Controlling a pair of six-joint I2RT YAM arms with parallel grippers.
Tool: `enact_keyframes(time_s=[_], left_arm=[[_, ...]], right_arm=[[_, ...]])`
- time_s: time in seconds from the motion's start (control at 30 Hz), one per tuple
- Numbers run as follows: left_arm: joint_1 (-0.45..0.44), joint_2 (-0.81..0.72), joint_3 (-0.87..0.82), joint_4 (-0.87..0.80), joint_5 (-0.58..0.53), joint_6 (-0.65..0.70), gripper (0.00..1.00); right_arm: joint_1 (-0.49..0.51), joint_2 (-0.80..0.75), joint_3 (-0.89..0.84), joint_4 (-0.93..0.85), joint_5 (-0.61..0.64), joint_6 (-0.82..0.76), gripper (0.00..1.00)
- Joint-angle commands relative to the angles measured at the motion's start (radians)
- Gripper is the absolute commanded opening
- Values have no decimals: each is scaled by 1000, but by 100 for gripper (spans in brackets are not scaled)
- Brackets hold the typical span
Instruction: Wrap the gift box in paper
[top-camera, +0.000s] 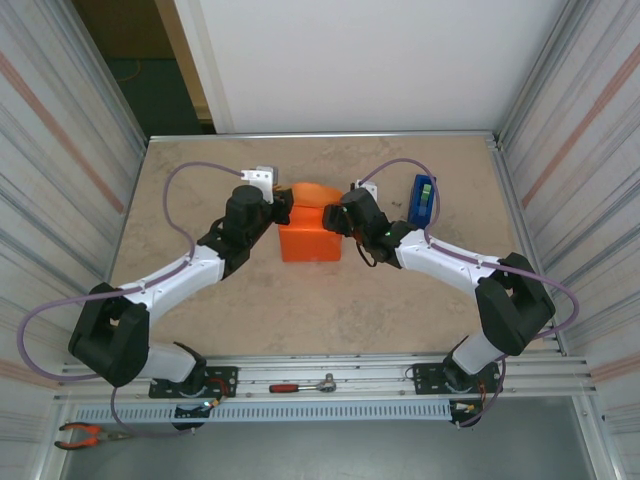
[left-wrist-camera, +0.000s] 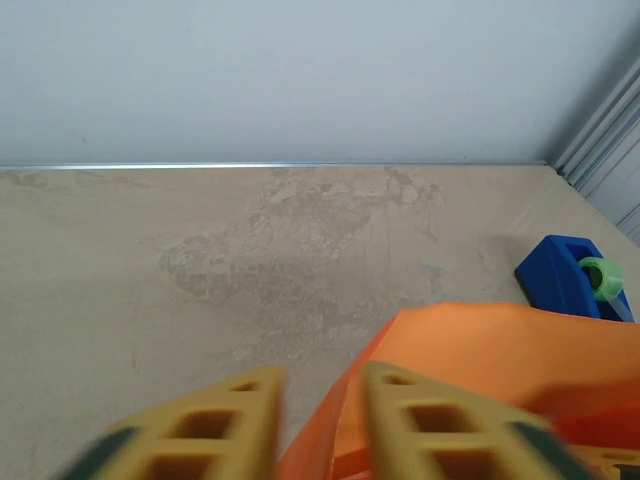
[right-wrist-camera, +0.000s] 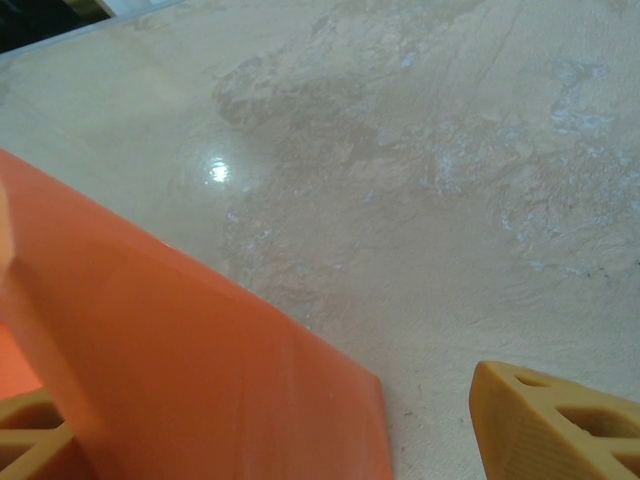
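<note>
At the centre of the top view, the orange-skinned gift box (top-camera: 310, 243) sits on the desk (top-camera: 200, 200), with a loose flap of the paper (top-camera: 314, 191) rising at its upper edge. My left gripper (top-camera: 284, 208) is at the box's upper-left corner; I cannot tell whether it pinches the flap. My right gripper (top-camera: 337, 216) stands spread wide at the upper-right corner, with the flap in its gap.

Left arm (top-camera: 170, 280) and right arm (top-camera: 450, 262) angled inward toward mid-worktop (top-camera: 400, 300), left claw (left-wrist-camera: 322, 375) fingers nearly together, right claw (right-wrist-camera: 255, 395) fingers spread wide
</note>
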Motion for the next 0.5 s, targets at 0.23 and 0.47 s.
enact_keyframes(time_s=[0.23,0.47], left_arm=[[17,-79,-28,-4,-7,-27,48],[0,-107,-106,0,8,-74,50]], right_arm=[[-7,6,-26,-81,-1,13,77],[-7,7,-27,-80,-2,16,76]])
